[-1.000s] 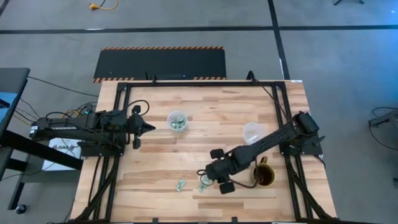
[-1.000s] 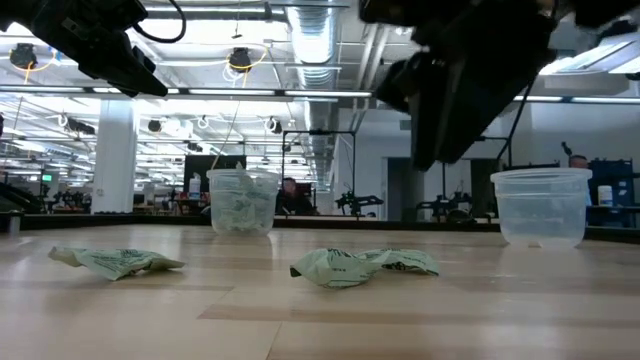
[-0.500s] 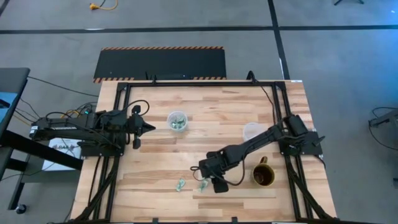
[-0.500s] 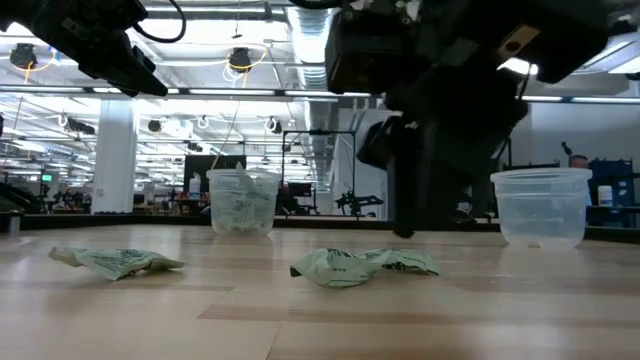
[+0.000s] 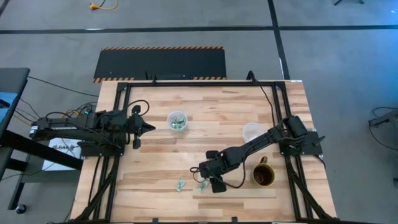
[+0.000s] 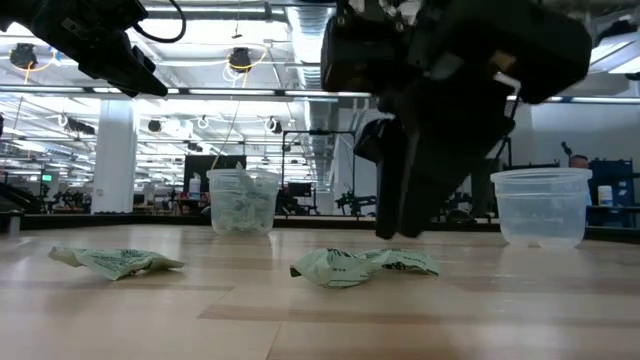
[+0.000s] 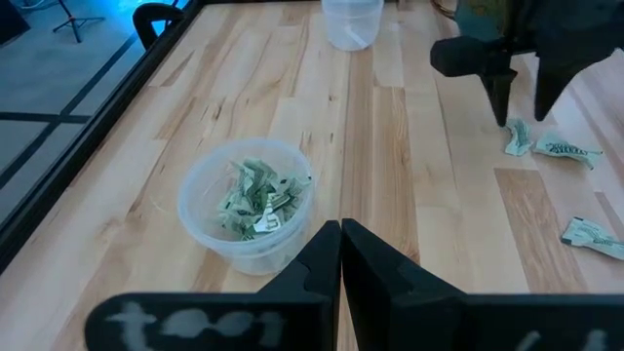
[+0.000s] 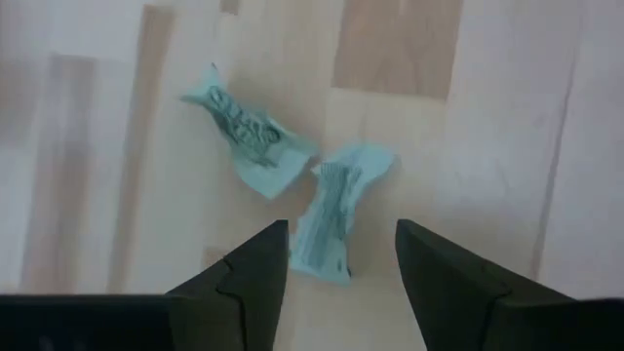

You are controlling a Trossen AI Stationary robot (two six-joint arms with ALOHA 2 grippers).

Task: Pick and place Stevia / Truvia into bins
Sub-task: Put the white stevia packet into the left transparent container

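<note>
Green-and-white Stevia sachets lie crumpled flat on the wood: a pair [image 8: 249, 132] [image 8: 336, 210] under my right gripper, also in the high view [image 5: 203, 183], and one farther left [image 5: 180, 185]. My right gripper [image 8: 341, 263] [image 5: 202, 176] hovers just above the pair, open, its fingers on either side of the nearer sachet without touching. One clear bin [image 5: 177, 121] [image 7: 249, 200] holds several sachets. The other clear bin [image 5: 252, 132] [image 6: 542, 205] looks empty. My left gripper [image 7: 341, 229] [image 5: 152, 127] waits shut, raised, left of the filled bin.
A brown mug [image 5: 263, 175] stands on the table beside the right arm's forearm, near the right edge. A black metal frame [image 5: 118, 93] runs around the tabletop. Bare wood lies between the two bins and along the near edge.
My right gripper has come down, ending just above the pair of sachets. The sachets and bins have stayed where they were.
</note>
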